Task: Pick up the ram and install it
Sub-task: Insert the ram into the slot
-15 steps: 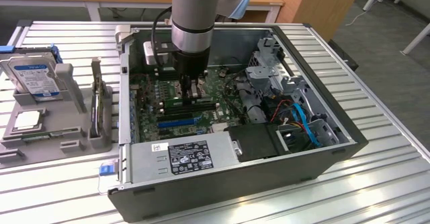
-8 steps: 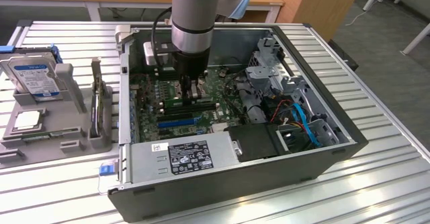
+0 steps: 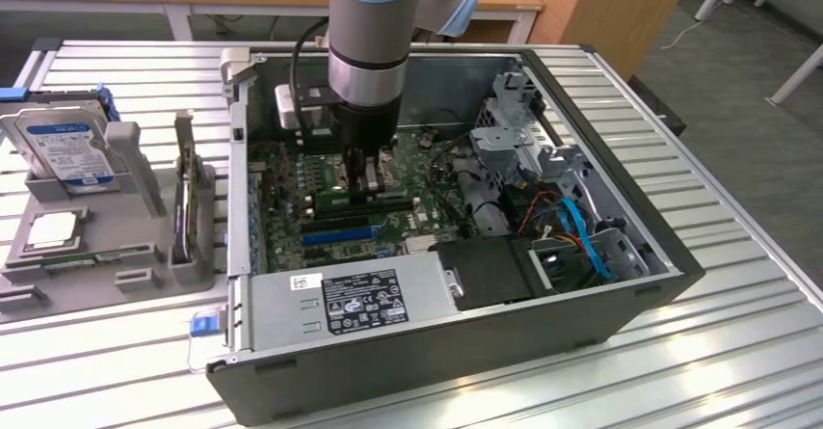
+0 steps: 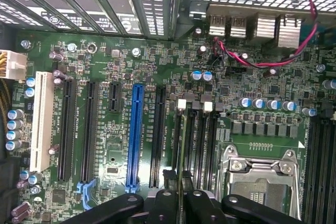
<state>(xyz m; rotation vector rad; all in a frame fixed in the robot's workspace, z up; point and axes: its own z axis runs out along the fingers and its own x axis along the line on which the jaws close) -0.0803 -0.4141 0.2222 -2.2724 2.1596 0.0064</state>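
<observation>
Exterior view
Table: ribbed metal table (image 3: 720, 352) with an open PC case (image 3: 515, 342) lying on it.
Arm: the arm (image 3: 366, 53) comes straight down into the case, over the motherboard (image 3: 289, 174).
Gripper: the gripper (image 3: 366, 183) sits low over the black slots near the middle of the board. The green ram it holds shows on both sides of the fingers.
Power supply: a silver labelled box (image 3: 347, 299) at the case's near wall, with blue cables (image 3: 585, 236) toward the exterior view's right.
Tray: a grey tray (image 3: 77, 275) outside the case on the exterior view's left. It carries an upright hard drive (image 3: 65, 149) and a flat square processor (image 3: 52, 231).

Wrist view
Fingers: the two black fingers (image 4: 166, 203) are drawn close together, pinching a thin stick seen edge-on.
Ram: the ram (image 4: 181, 190) stands on edge between the fingers. It lines up with a memory slot that has a white latch (image 4: 182, 103). Whether it is seated cannot be told.
Neighbours: a blue slot (image 4: 135, 135) and a white slot (image 4: 41, 121) lie to one side of the ram. The CPU socket (image 4: 260, 177) lies to the other side.
Wires: red wires (image 4: 310, 24) loop near the rear ports.
</observation>
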